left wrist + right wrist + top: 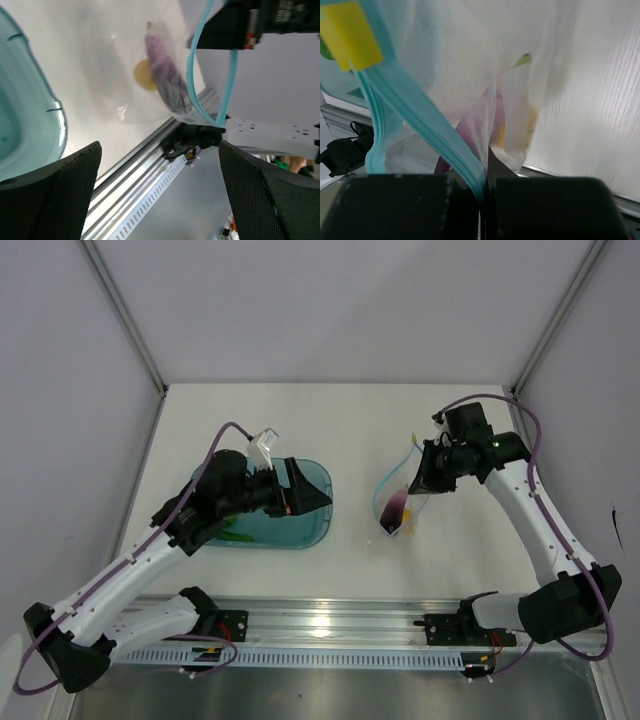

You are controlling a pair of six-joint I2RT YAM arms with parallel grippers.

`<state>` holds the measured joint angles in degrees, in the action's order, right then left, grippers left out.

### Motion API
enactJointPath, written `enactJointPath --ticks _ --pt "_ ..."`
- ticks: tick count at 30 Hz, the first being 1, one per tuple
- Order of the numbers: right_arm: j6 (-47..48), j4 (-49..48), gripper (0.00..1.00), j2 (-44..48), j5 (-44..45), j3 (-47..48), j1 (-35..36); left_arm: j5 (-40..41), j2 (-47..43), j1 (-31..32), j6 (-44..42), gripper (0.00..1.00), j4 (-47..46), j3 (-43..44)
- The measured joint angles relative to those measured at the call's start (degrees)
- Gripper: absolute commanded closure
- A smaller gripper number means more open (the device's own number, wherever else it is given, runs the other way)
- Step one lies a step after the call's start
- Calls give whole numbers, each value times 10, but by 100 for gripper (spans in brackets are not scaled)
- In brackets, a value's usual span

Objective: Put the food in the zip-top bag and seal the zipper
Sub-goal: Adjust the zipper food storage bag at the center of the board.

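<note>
Table: white top (pixel 350 420) between plain grey walls, with the work split into a left and a right half
Bag: one, clear plastic (pixel 400 502), on the right half of the table, hung up by its top edge with its bottom end at the table; held this way, I judge, so the mouth gapes toward the other arm
Zipper: one blue-teal strip (pixel 420 125), its two lips spread apart, not sealed; one yellow slider (pixel 347 35) sits on it
Food in bag: two pieces, one purple piece (pixel 165 70) and one yellow fruit (pixel 142 75), sunk side by side to the low end
Food outside: one green piece (pixel 237 535), only a sliver showing, in the tray under the left arm, not yet bagged
Right gripper (pixel 482 182): fingers pinched tight on the zipper strip, carrying the bag
Left gripper (pixel 159 155): fingers spread wide with nothing between them, above the tray's right end, pointed at the bag mouth
Tray: one, see-through teal (pixel 315 530), on the left half, well apart from the bag
Tally: three food pieces, two arms, one piece left to move before sealing
</note>
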<state>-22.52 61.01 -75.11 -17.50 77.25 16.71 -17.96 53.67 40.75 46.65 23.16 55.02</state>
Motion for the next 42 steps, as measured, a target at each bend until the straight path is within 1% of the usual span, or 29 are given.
enactJointPath --ticks 2,6,10,15,20,22,23,24,26,27,29,30,32,33,35,38,40,42 --pt "1 7 100 0 0 14 0 3 -2 -10 -14 1 13 -7" --pt "4 12 100 4 1 67 5 -16 14 -3 -32 1 16 2" --pt "3 7 100 15 18 60 27 -33 88 29 -36 1 6 57" --pt "-2 13 100 15 52 37 74 -48 177 61 -33 1 -19 119" --pt "-14 11 100 15 79 32 103 -40 250 96 -34 5 -19 194" --pt "-17 10 100 15 83 29 106 -25 267 110 -38 13 -9 215" --pt "-19 9 100 16 86 27 107 -18 272 113 -38 18 -7 219" --pt "-21 9 100 17 88 25 108 -14 276 117 -40 26 -4 220" --pt "-23 8 100 17 91 24 108 -6 283 121 -46 33 5 220" --pt "-24 8 100 19 93 24 108 -2 289 121 -47 43 10 221" --pt "-25 8 100 20 93 24 106 -2 304 122 -50 54 31 236" --pt "-25 8 100 20 93 25 105 -2 316 122 -54 70 37 251" --pt "-25 12 100 20 94 30 102 -2 336 123 -63 88 47 281" --pt "-24 15 100 20 97 36 100 -2 342 123 -65 99 52 292" --pt "-23 31 100 19 116 61 98 -2 350 124 -76 99 74 327" --pt "-20 52 100 24 152 121 101 -8 349 129 -81 99 78 376" --pt "-21 50 100 39 163 150 105 -22 337 135 -80 99 58 386" --pt "-22 45 100 69 168 158 107 -39 323 143 -76 99 42 384"
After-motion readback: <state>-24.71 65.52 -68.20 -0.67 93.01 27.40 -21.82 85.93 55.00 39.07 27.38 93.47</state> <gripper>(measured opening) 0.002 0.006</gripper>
